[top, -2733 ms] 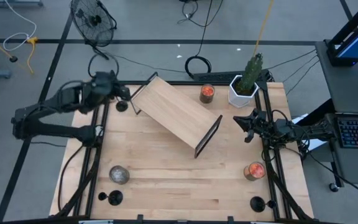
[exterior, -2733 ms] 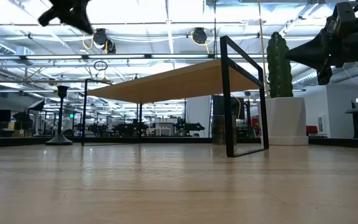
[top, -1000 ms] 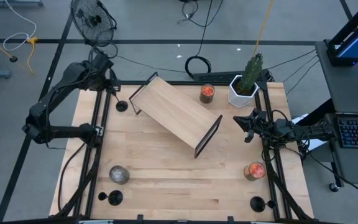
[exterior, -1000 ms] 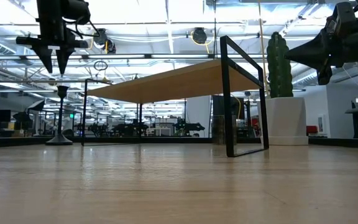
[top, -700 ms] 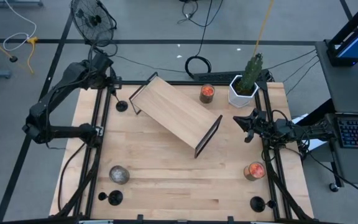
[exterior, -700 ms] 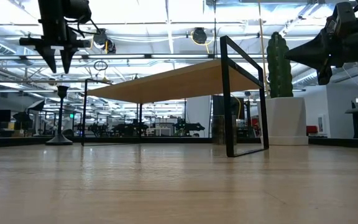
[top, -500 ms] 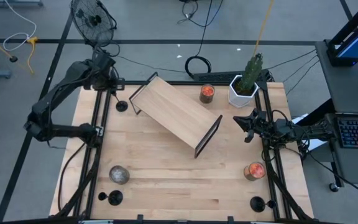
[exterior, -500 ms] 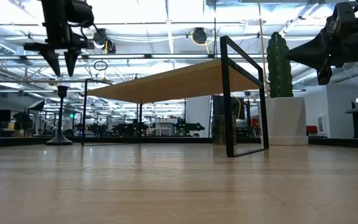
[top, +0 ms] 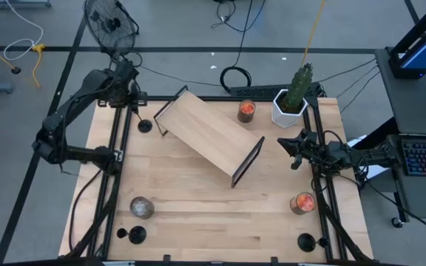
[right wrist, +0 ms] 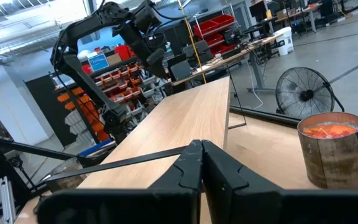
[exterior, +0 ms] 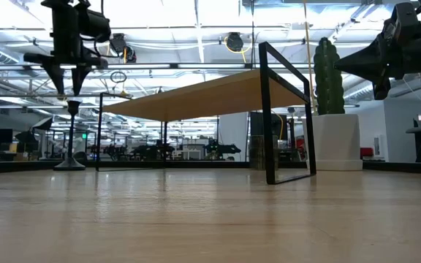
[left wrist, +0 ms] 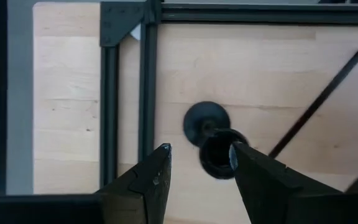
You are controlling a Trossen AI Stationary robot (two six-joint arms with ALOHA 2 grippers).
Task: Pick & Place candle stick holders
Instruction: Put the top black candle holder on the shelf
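looking through your left wrist view, you see the left gripper (left wrist: 197, 155) part open and empty with the candle stick holder (left wrist: 211, 135) directly beneath, while the low view shows it hovering just above the stem.

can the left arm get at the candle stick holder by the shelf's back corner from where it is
Probably yes: the left gripper hangs open right above that candle stick holder, nothing between them, with the wooden shelf off to one side.

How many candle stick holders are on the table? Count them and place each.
3: one candle stick holder at the far left by the wooden shelf, a second near-left, a third near-right. Others may be hidden.
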